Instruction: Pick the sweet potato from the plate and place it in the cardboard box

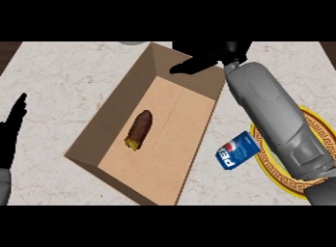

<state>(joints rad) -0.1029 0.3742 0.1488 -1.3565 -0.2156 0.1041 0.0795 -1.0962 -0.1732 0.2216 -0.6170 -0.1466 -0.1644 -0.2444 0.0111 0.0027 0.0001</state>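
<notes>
The potato point(139, 129) lay in the box point(192, 103), long axis near-vertical in frame, tip toward upper right. The right robot hand point(219, 51) hung spread and empty, top centre.

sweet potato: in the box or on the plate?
In the box: the sweet potato lies on the floor of the cardboard box, apart from the plate.

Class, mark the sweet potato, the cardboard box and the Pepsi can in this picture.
sweet potato point(139, 128): head view, middle of its dark skin.
cardboard box point(112, 116): head view, its left inner wall.
Pepsi can point(237, 149): head view, its blue label.
</notes>
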